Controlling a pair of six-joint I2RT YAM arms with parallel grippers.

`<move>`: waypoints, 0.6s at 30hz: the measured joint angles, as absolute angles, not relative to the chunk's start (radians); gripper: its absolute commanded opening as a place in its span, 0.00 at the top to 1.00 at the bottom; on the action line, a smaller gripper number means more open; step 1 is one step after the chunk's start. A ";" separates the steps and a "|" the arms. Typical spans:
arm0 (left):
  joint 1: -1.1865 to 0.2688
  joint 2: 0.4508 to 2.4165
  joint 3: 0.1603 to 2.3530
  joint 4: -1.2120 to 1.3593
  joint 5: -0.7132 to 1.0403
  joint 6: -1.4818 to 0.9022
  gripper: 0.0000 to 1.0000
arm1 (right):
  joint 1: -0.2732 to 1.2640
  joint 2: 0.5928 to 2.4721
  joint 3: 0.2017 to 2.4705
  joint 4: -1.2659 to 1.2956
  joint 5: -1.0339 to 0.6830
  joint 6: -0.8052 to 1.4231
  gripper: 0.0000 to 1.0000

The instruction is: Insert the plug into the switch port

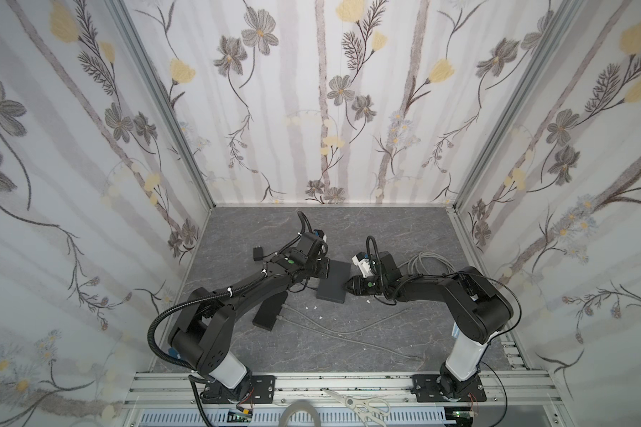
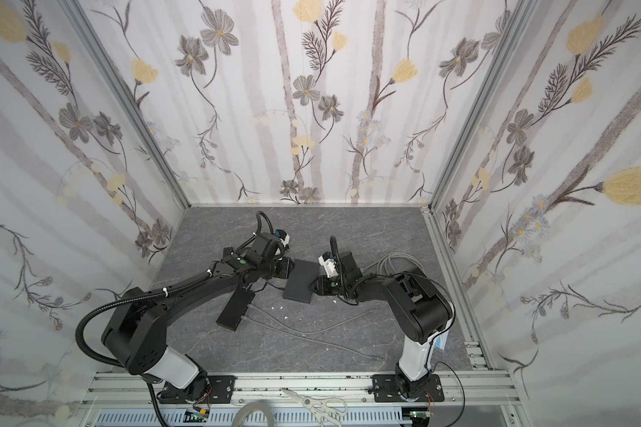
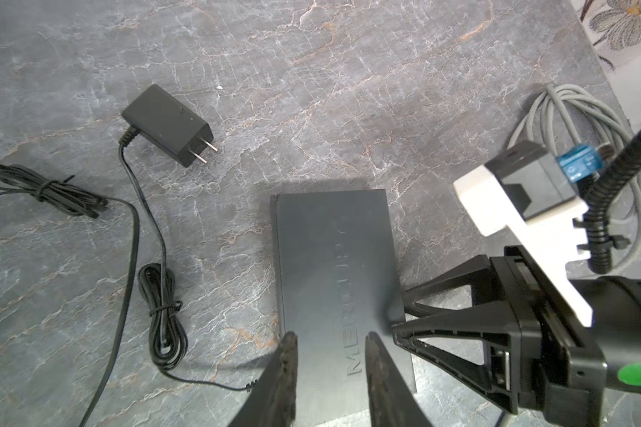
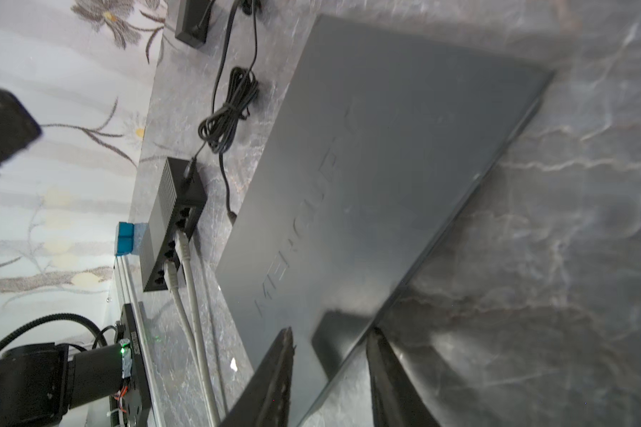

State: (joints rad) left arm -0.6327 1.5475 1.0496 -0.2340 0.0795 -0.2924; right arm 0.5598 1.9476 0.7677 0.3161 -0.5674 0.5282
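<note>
The plug [image 3: 250, 386], as far as I can make out the small black tip at the end of the black cord [image 3: 163, 307], lies loose on the table [image 3: 348, 74]. It is just beside one long side of the grey Mercury switch [image 1: 334, 283], the side away from the right gripper [image 4: 330, 332], and nothing holds it. The switch sits between both arms; its ports are not visible from any angle here, so I can't say which face takes the plug. The left gripper [image 3: 332, 336] hangs over one short end of the switch, jaws partly apart with nothing between them, only the top face showing in the gap. Whether it touches that face is unclear. The right gripper straddles the other long edge, one finger over the top face and one off it; clamped or merely close, I cannot tell. Risks, my read: the casing is smooth and thin, so a shallow pinch on that edge could slip or twist the switch. The switch could then skid over the plug or drag the cord. The plug is tiny and lies flat, so it is easy to nudge away or pick up crooked, and then it jams at the port. The power adapter [image 3: 167, 124], farther out on the plug's side, could tug back if the cord goes taut. The second black switch [image 1: 271, 308], with grey cables [image 4: 186, 258] plugged in, lies beyond that side under the left arm. The grey coil [image 1: 426, 260] behind the right gripper is a snag hazard.
</note>
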 measured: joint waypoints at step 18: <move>-0.636 1.120 0.794 -0.203 0.086 -0.411 0.49 | 0.744 1.987 0.728 0.558 -0.577 0.740 0.64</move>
